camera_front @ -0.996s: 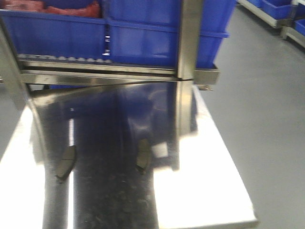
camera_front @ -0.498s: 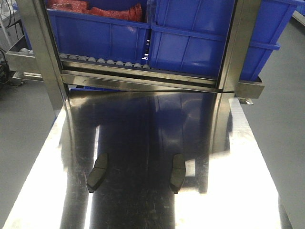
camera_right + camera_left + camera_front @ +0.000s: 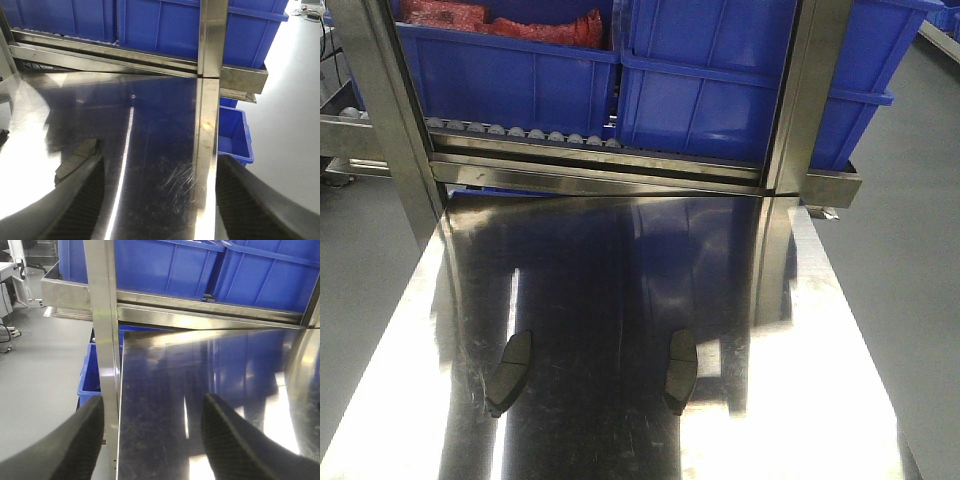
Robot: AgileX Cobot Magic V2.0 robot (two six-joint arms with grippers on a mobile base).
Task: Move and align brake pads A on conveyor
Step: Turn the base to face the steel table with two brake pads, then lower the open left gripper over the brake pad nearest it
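Two brake pads A lie on the shiny steel tabletop (image 3: 620,280) in the front view, both lengthwise: the left pad (image 3: 510,372) and the right pad (image 3: 680,370), roughly parallel and well apart. The right wrist view shows one pad (image 3: 77,157) just beyond my right gripper's left finger (image 3: 75,205). My right gripper (image 3: 160,200) is open and holds nothing. In its own wrist view my left gripper (image 3: 155,440) hangs open and empty over the table's left edge. Neither gripper appears in the front view. The conveyor is the steel tabletop itself.
A steel rack (image 3: 600,170) with rollers crosses the far end of the table and carries blue bins (image 3: 720,90). Its steel uprights (image 3: 805,100) stand at both far corners. Another blue bin (image 3: 235,135) sits on the grey floor to the right of the table.
The front view has swung and sharpened: the table is now centred and both pads sit lower and further right in the frame. The pads keep their spacing.
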